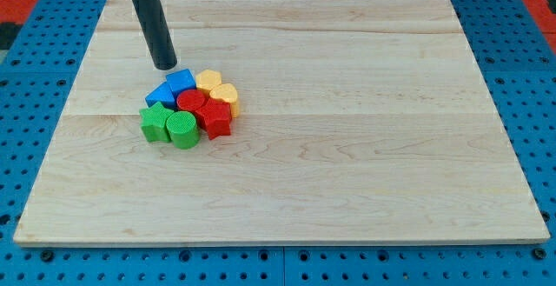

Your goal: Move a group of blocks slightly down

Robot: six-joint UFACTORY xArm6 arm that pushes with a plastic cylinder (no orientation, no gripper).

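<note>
Camera view: pale wooden board [347,147] on blue pegboard [539,77].

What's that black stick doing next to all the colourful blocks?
That stick is a robot arm's rod, and my tip sits on the wooden board just above a huddle of blocks on the view's left. It's right beside the blue blocks at the top of the huddle. The yellow blocks sit to the right of the blue ones, and the red blocks and green blocks are packed tight below. The job is to nudge the group down a little.
</note>
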